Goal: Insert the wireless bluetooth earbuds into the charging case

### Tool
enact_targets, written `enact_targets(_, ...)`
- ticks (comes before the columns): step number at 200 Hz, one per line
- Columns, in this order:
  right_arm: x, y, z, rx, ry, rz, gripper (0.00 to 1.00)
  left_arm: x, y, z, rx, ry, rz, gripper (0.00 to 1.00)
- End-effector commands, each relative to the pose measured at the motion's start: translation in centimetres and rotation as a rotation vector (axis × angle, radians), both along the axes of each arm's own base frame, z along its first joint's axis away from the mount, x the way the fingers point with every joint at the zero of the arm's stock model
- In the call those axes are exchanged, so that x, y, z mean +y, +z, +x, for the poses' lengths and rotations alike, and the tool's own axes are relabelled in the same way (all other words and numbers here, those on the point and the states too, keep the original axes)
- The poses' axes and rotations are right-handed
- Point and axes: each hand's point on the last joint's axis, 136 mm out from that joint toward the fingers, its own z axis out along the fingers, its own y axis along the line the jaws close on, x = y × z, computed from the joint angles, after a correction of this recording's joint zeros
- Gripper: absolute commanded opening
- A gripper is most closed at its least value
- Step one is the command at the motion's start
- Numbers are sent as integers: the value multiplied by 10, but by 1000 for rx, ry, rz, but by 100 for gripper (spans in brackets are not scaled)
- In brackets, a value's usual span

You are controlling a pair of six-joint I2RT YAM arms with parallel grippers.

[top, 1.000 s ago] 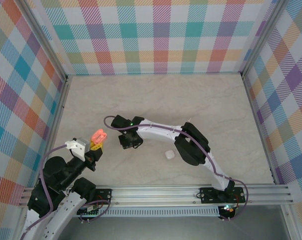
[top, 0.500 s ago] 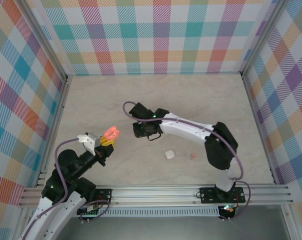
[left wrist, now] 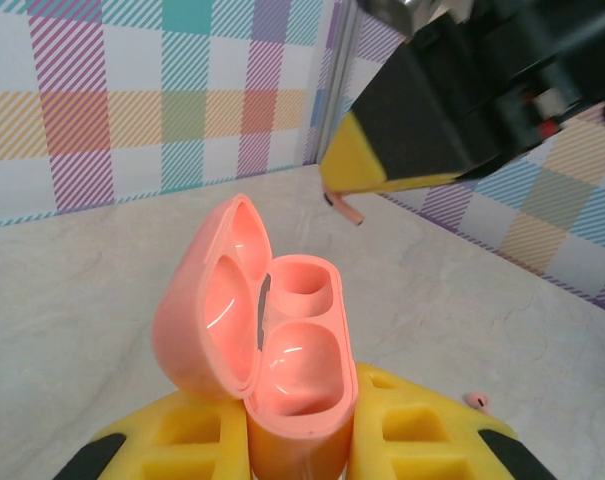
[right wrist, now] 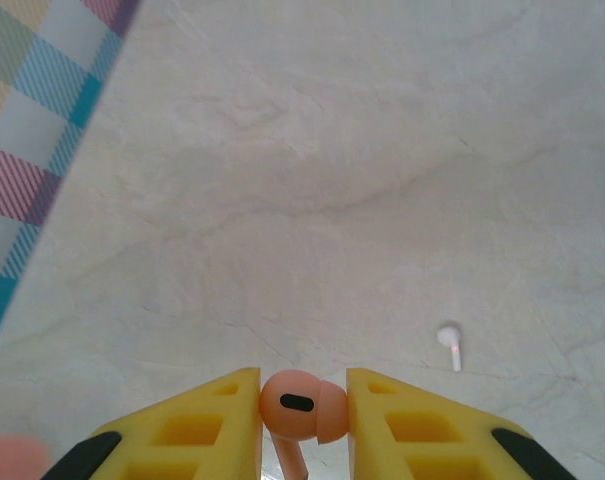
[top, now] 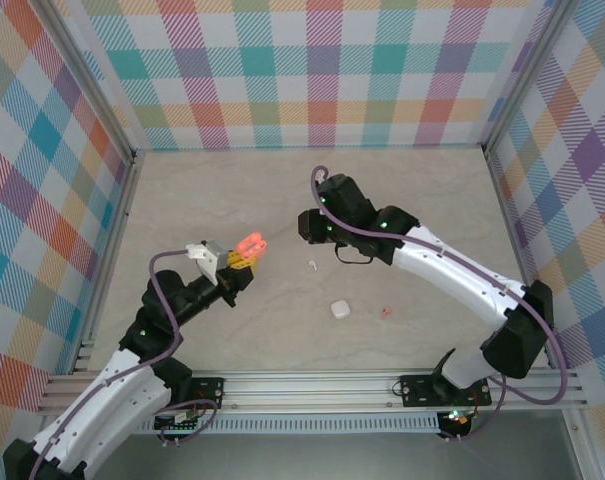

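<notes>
An open salmon-pink charging case (left wrist: 292,370) stands upright between my left gripper's (left wrist: 297,452) yellow fingers, lid tipped left and both sockets bare. From above, the case (top: 248,245) is held off the table at centre left. My right gripper (right wrist: 302,408) is shut on a pink earbud (right wrist: 300,405), stem pointing down. It hovers right of and beyond the case (top: 310,228); from the left wrist its yellow finger (left wrist: 367,165) and the earbud's stem (left wrist: 348,208) show above the case. A white earbud (top: 312,266) (right wrist: 450,342) lies on the table between the two grippers.
A small closed white case (top: 339,309) sits on the table near the front. A second pink earbud (top: 386,311) (left wrist: 474,400) lies to its right. Plaid walls with metal posts enclose the table on three sides.
My right arm has swung right and toward the back with the pink earbud. My left arm has carried the open case right and farther from the base.
</notes>
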Motion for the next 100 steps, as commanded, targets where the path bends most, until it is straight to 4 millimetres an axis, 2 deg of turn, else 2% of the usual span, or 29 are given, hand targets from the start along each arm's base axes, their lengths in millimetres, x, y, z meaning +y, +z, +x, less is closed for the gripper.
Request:
enact_targets(1, 7, 35, 2, -95, 46, 49, 26, -7, 30, 7, -139, -24, -30, 12)
enact_targets(32, 19, 67, -2, -163, 118, 141, 26, -17, 34, 23, -134, -27, -19, 11)
enact_targets(58, 30, 88, -6, -213, 174, 215, 26, -26, 44, 34, -148, -44, -35, 10)
enact_targets(88, 46, 104, -11, -245, 239, 322, 26, -34, 59, 37, -220, -76, -76, 10)
enact_targets(100, 52, 104, -12, -249, 263, 342, 26, -37, 62, 37, -235, -92, -80, 10)
